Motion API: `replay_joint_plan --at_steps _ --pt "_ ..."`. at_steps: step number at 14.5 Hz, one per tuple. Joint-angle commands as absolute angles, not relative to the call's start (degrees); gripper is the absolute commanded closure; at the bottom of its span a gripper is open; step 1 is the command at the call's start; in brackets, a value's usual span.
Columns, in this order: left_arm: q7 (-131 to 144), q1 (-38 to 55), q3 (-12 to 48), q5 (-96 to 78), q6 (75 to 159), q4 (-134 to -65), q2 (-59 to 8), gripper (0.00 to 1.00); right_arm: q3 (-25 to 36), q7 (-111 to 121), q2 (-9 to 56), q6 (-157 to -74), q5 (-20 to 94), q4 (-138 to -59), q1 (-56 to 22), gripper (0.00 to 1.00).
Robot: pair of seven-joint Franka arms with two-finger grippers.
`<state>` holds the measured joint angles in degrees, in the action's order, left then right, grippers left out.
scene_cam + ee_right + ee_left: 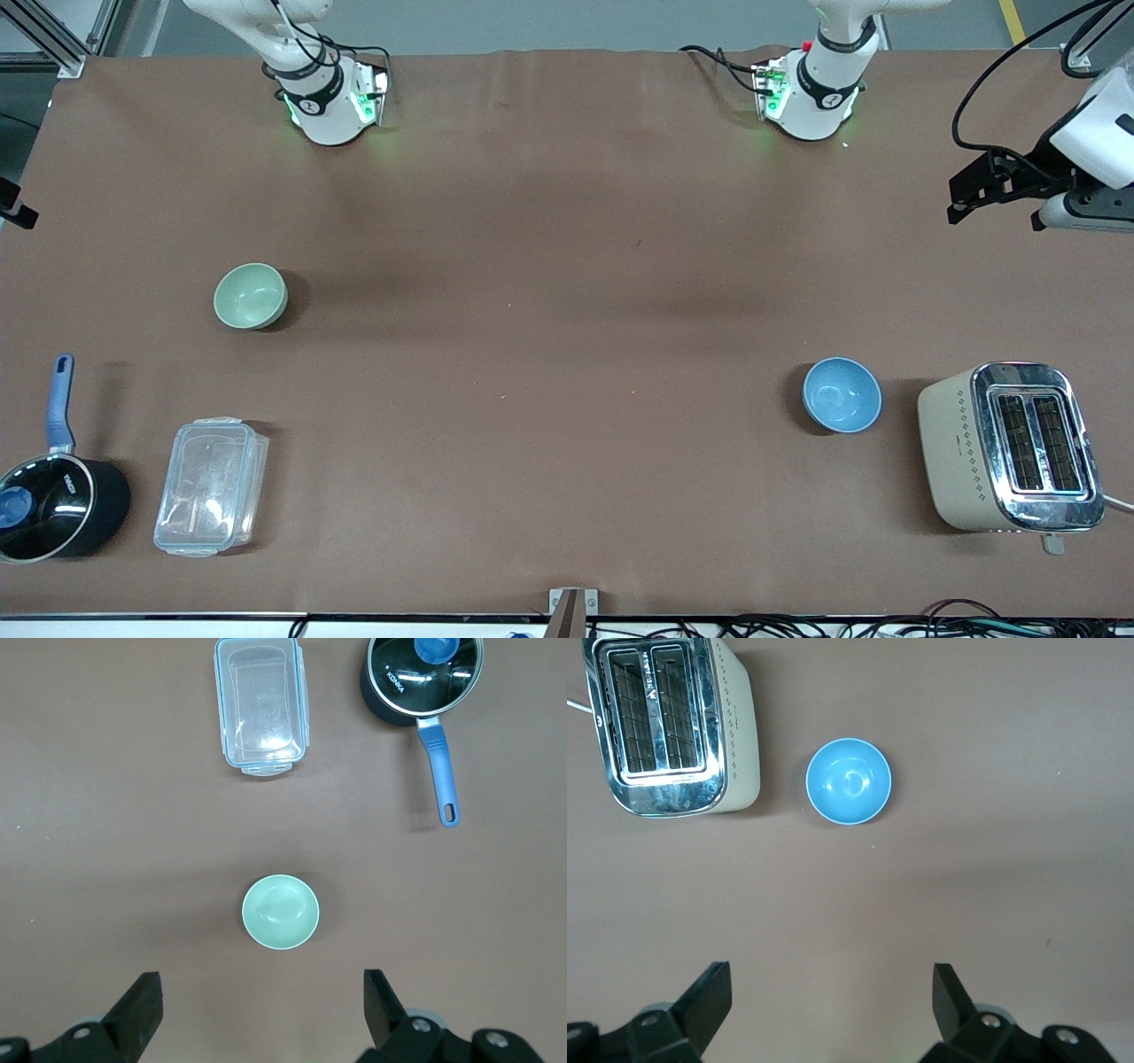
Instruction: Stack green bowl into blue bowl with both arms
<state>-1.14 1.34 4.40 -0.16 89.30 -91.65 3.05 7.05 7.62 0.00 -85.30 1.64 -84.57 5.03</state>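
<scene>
- Green bowl (251,296), small, round, pale sage, matte: upright on the brown table (549,372) toward the right arm's end, apart from everything; the right gripper (257,1010) hangs above the table near it, fingers spread, empty.
- Left gripper (833,1010): high over the table, fingers spread, empty.
- Blue bowl (842,394), small, round, light blue: upright beside the cream-and-chrome toaster (1010,447).
- Clear lidded plastic box (211,486) and black saucepan with blue handle (53,496): nearer the front camera than the green bowl.
</scene>
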Motion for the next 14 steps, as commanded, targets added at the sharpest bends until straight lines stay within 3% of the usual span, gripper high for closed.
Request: replay_joint_plan --at_steps 1,9,12,14 --pt "-1.4 1.4 4.2 0.0 88.1 -90.3 2.6 0.0 6.3 7.5 -1.1 -85.3 1.4 -85.6 5.6 0.0" --pt "-1.4 -0.4 2.5 0.1 89.5 -87.3 -6.7 0.0 6.3 7.5 -1.1 -85.8 1.4 -85.7 5.6 0.0" --pt "-0.2 -0.4 2.5 0.9 97.6 -92.2 -9.9 0.0 6.3 7.5 -1.0 -86.9 1.5 -86.7 5.7 0.0" --pt "0.8 -0.4 2.5 3.0 108.3 -99.2 -10.5 0.0 6.3 7.5 -0.8 -88.6 1.5 -87.7 5.7 0.0"
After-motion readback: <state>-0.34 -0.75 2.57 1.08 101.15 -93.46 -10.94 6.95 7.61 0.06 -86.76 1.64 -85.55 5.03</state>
